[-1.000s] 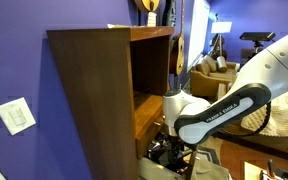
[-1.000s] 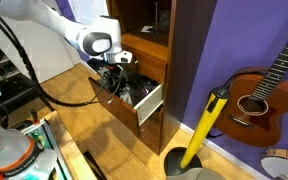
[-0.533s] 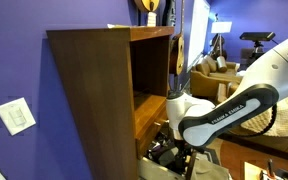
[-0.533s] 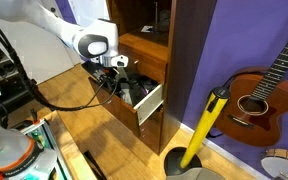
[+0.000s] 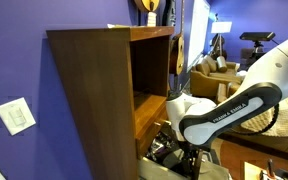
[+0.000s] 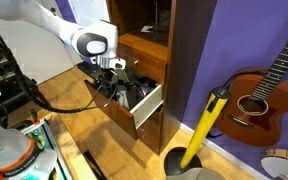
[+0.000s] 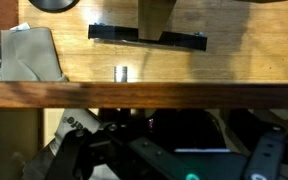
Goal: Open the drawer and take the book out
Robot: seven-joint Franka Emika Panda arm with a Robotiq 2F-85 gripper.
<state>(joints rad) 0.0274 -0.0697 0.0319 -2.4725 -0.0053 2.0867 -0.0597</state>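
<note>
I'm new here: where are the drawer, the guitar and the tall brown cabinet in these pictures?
drawer [image 6: 149,105]: in an exterior view, on its pale side panel.
guitar [image 6: 269,112]: in an exterior view, on its body.
cabinet [image 5: 94,100]: in an exterior view, on its side wall.

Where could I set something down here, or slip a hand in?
The wooden floor in front of the open brown wooden drawer is mostly bare. The dark brown cabinet's shelf compartment just above looks bare too. The drawer's inside is crowded: dark clutter fills it, with the open gripper right over it.
</note>
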